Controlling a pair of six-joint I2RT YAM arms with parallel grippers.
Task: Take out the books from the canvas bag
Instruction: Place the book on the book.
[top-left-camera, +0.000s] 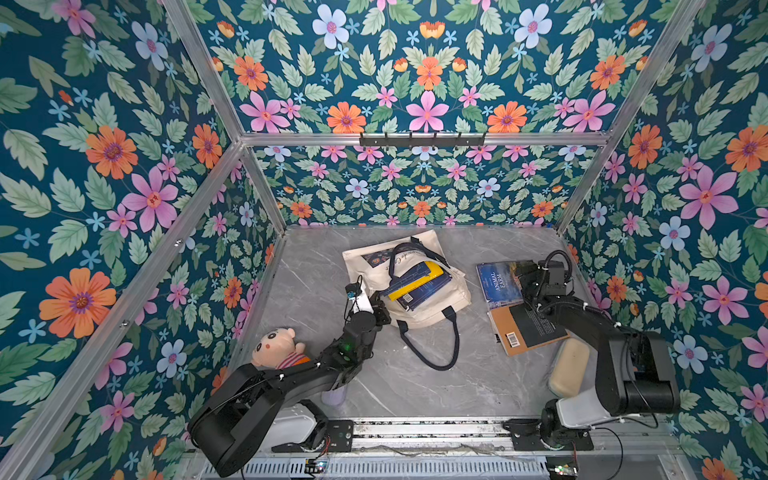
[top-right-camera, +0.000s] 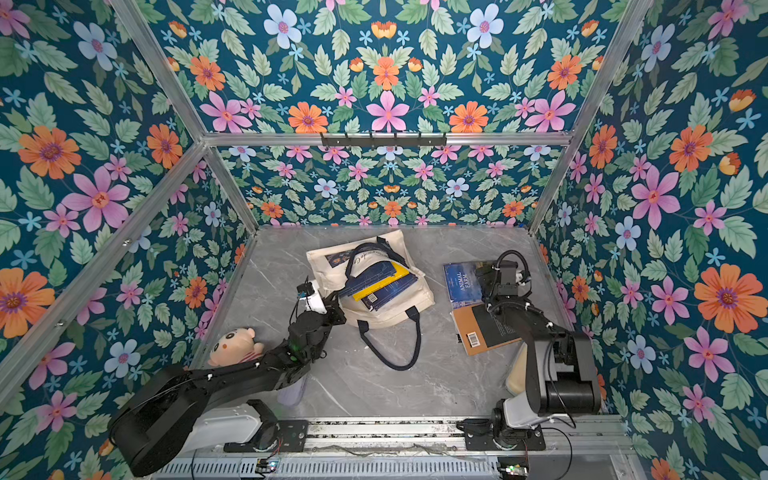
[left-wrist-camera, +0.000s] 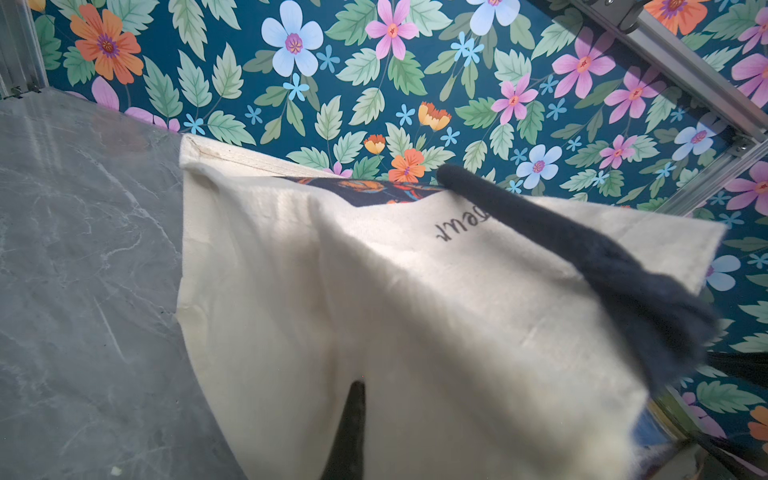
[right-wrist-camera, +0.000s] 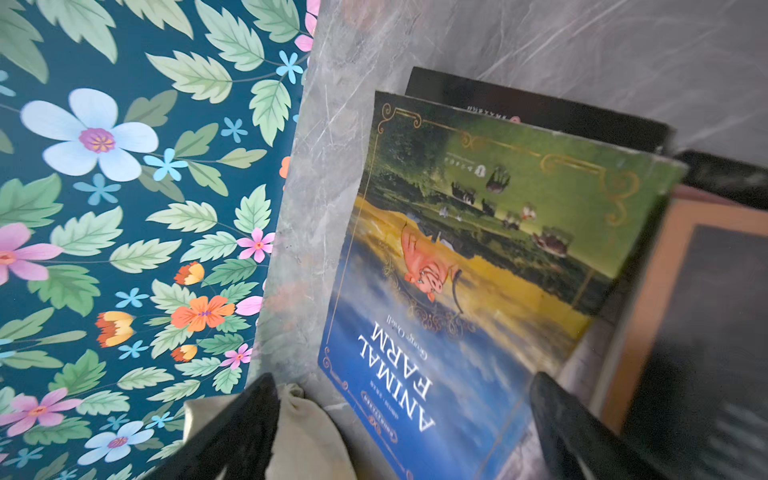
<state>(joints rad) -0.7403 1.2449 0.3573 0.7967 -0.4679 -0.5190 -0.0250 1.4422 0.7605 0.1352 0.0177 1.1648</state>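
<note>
1. Left gripper (top-left-camera: 381, 308), seen in both top views, was clamped on the left edge of the canvas bag (top-left-camera: 440, 305). The bag lay on the grey table (top-left-camera: 316, 270), toward the back wall.
2. Navy and yellow books (top-left-camera: 415, 284) stuck out of the bag's mouth, fanned over one another. One navy handle (top-left-camera: 432, 361) looped out across the table toward the robot.
3. Over on the right, the right gripper (top-left-camera: 524, 274) hung with its jaws spread above the Animal Farm book (top-left-camera: 498, 286). That book lay flat on the table, apart from the bag, with a brown-and-black book (top-left-camera: 528, 330) right beside it on the near side.
4. From the left wrist, cream canvas (left-wrist-camera: 374, 311) filled the view and draped down onto one black finger (left-wrist-camera: 353, 415). The other finger was hidden by the cloth, and the handle (left-wrist-camera: 602, 257) crossed over the bag.
5. From the right wrist, the right gripper (right-wrist-camera: 403, 380) stood wide apart, gripping nothing. The Animal Farm cover (right-wrist-camera: 478, 270) lay beyond it, with a black book (right-wrist-camera: 540, 108) poking out from underneath.
</note>
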